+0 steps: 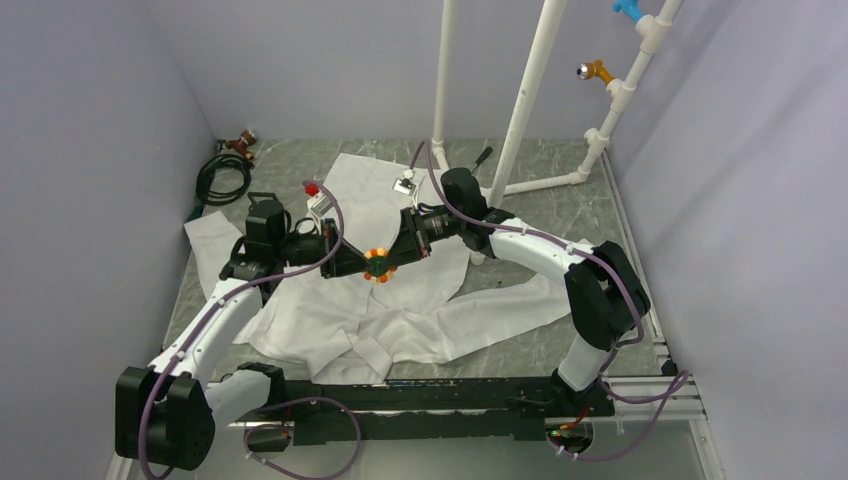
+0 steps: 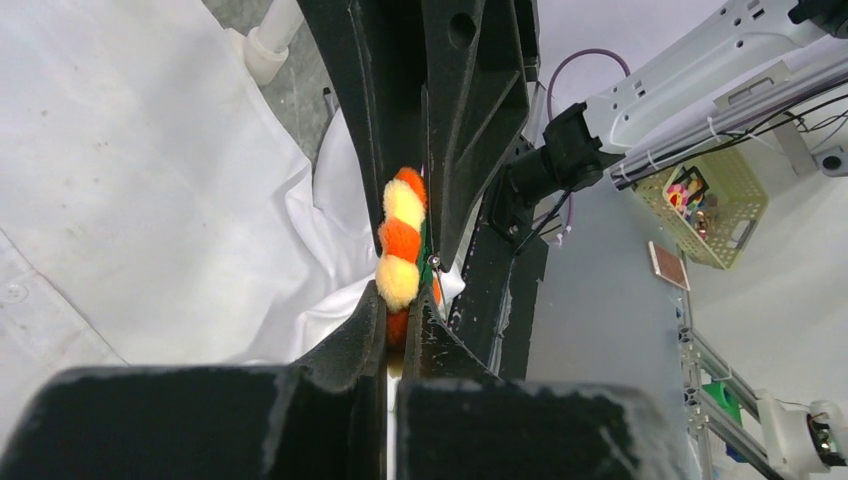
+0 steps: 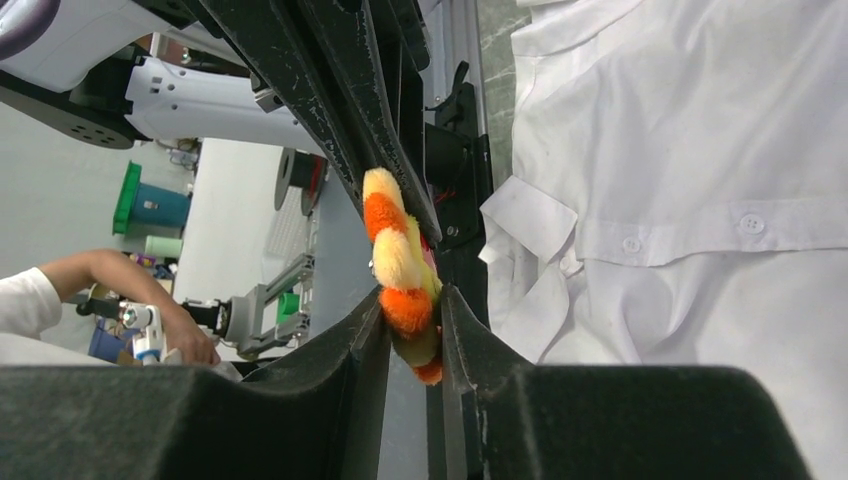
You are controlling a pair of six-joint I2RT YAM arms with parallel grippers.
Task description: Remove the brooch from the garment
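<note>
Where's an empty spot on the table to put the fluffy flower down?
Bare table shows between the white pipe stand and the right arm, and in front between the shirt and the black rail. The middle is crowded: the left fingers and right fingers meet on the flower. A coiled cable fills the far left corner.

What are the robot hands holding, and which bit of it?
The brooch. The left gripper pinches its fluffy rim, edge-on. The right gripper straddles the rim too; whether it grips is unclear.
</note>
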